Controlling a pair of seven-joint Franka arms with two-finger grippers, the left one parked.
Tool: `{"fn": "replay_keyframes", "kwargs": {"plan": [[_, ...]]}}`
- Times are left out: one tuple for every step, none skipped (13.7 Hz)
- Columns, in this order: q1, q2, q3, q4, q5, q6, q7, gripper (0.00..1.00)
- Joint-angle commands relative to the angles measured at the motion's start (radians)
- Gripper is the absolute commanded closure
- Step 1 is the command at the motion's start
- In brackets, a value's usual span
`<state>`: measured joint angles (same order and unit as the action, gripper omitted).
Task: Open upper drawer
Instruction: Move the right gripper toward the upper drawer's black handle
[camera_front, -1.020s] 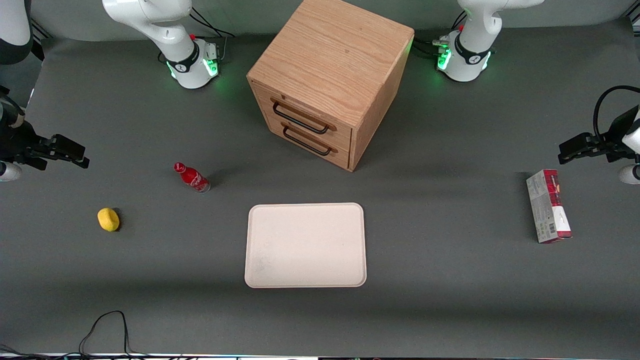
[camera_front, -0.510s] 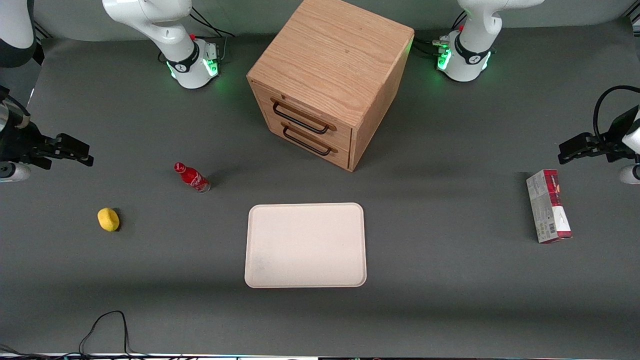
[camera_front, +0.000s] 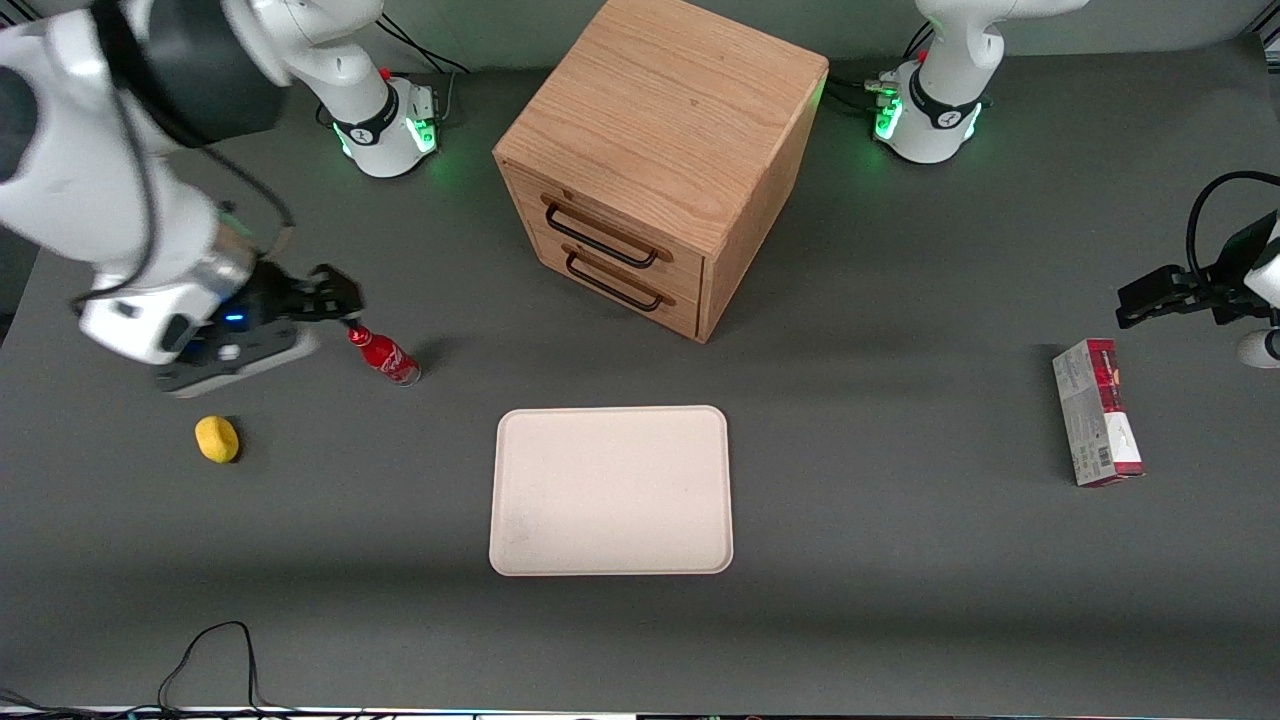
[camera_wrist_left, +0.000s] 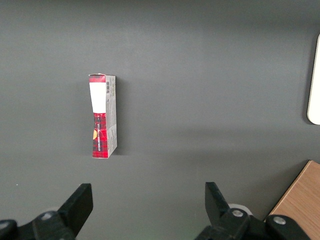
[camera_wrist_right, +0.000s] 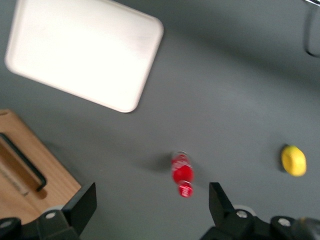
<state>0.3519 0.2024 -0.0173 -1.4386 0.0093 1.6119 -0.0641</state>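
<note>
- Cabinet stands mid-table, farther from the front camera than the tray; nothing opened yet.
- Upper drawer sits flush, handle untouched; reach, grip and pull all remain.
- Right arm stretched high over the table at its own end.
- Gripper hangs above the red bottle, fingers spread, empty, well apart from the drawer.

Dark grey matte table — evenly lit, soft shadows, black cable at its edge.

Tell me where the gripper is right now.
The gripper hangs open above the red bottle, toward the working arm's end of the table, well short of the upper drawer.
</note>
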Motion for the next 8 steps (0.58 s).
{"fn": "replay_keyframes", "kwargs": {"plan": [[0.087, 0.034, -0.001, 0.044, 0.09, -0.009, -0.011, 0.0], [0.1, 0.035, -0.001, 0.044, 0.144, -0.009, -0.013, 0.0], [0.123, 0.041, 0.0, 0.044, 0.162, -0.009, -0.014, 0.0], [0.165, 0.043, -0.001, 0.043, 0.159, -0.009, -0.014, 0.0], [0.212, 0.043, -0.001, 0.043, 0.149, -0.009, -0.01, 0.0], [0.266, 0.046, -0.001, 0.041, 0.117, -0.006, -0.008, 0.0], [0.303, 0.049, -0.001, 0.041, 0.068, -0.003, -0.009, 0.0], [0.343, 0.055, -0.001, 0.041, 0.048, 0.005, -0.011, 0.0]]}}
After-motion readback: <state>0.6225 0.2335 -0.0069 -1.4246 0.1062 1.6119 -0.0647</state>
